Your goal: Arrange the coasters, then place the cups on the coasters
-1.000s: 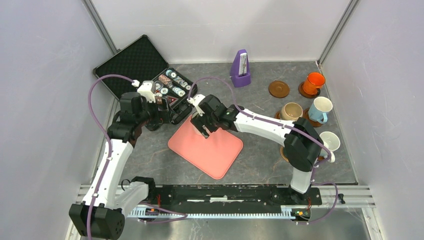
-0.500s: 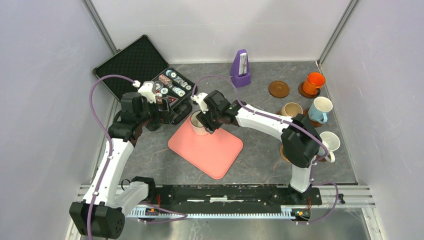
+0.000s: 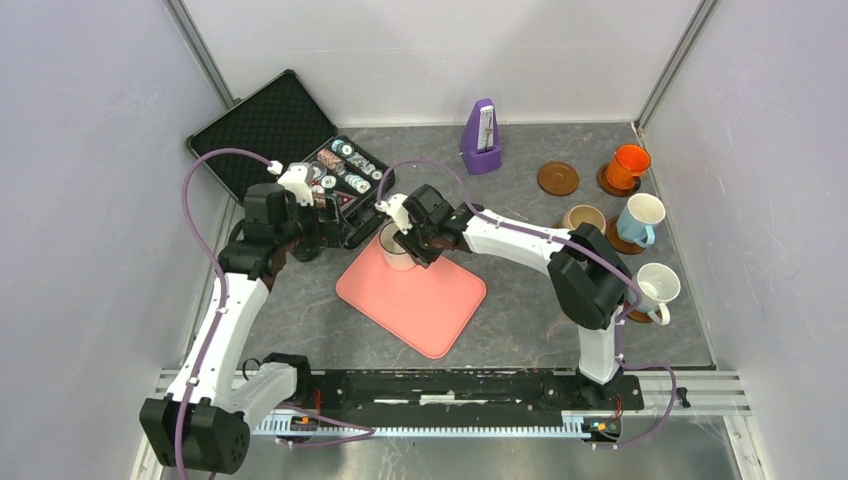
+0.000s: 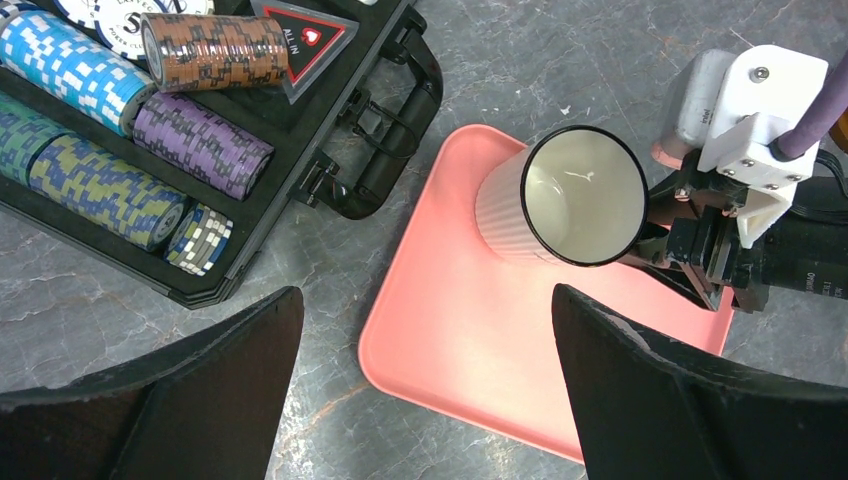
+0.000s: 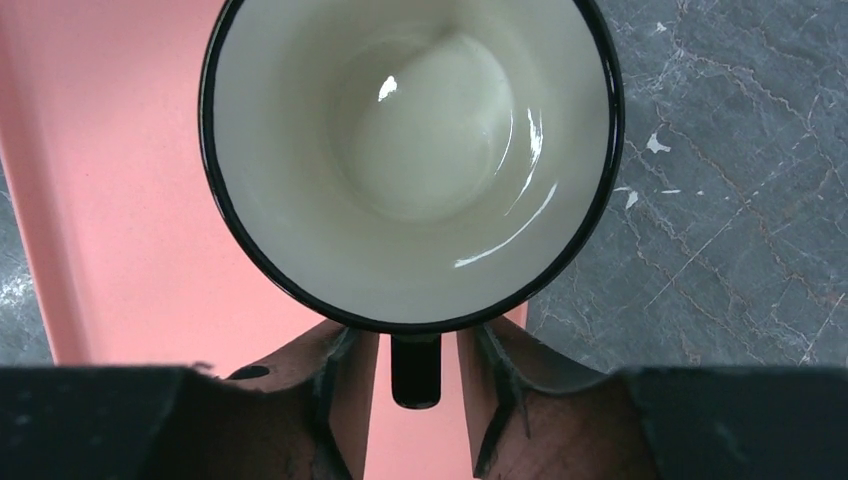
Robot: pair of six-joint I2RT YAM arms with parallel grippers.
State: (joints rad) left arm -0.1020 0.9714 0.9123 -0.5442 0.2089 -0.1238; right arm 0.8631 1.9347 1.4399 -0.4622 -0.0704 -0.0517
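Change vs. a sec ago: right tool (image 5: 415,345) was parked over the far-left corner of the pink tray (image 3: 425,305), covering the white mug with dark rim (image 3: 393,244). Now it sits just right of that mug, so the mug's open mouth shows from above. Right elbow has swung a bit left & now overlaps part of the tan mug (image 3: 578,215). Left arm, poker-chip case (image 3: 345,185), purple metronome (image 3: 483,135) & the rest: same spots.

Top view only: right side of counter (image 3: 520,330) w/ orange mug (image 3: 628,163) on a coaster (image 3: 607,186), a bare coaster (image 3: 557,178) left of it, light blue mug (image 3: 640,215) & plain white mug (image 3: 658,285) nearer. Left wrist view only: chip stacks (image 4: 200,145) in the case up close, the dark-rimmed mug upright on the tray corner, ribbed wall, right tool at its side. Right wrist view only: the handle (image 5: 415,370) itself.

Mug vs. tool: handle points at the right tool and sits btwn its two fingers (image 5: 345,395). Jaws are narrow around it, but a sliver of pink shows each side, so not pinching yet. Left tool (image 4: 425,300): jaws spread wide, holding nothing, hovering by the case & the tray's left edge, apart from the mug.
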